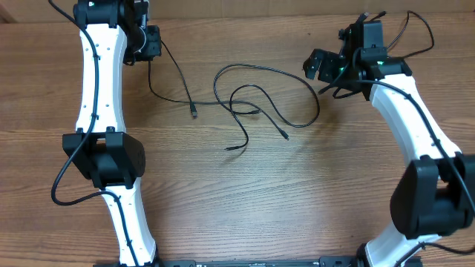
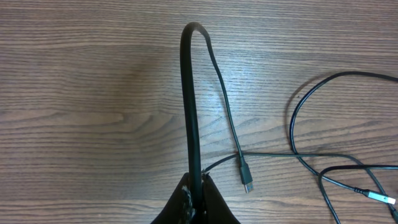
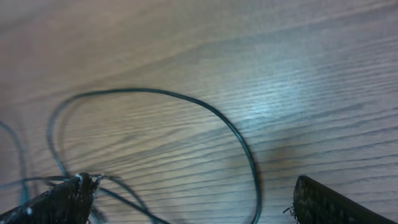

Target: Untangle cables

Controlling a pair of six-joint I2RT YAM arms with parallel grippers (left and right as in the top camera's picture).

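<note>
Looking down from overhead, I see the cables lying in loose, crossing loops on the middle of the worktop, between my two arms, with several free ends pointing toward the near side. That view puts my left tool at the far left of the tangle and my right tool at the far right, but it does not settle how either one stands. My left wrist camera does: the fingers are pressed together on one cable, which arches up out of them, bends over and runs down to a small plug resting on the wood near the tool. Further right in that view more strands curve past, one ending in a pale-tipped connector. My right wrist camera shows that tool spread wide and gripping nothing, with a single loop on the wood between its fingers; I cannot tell whether it touches them. For room, overhead shows a broad band of wood between the tangle and my arm bases, and a gap between the loops and each arm; a paler strip, seemingly the far edge, runs close behind both tools
</note>
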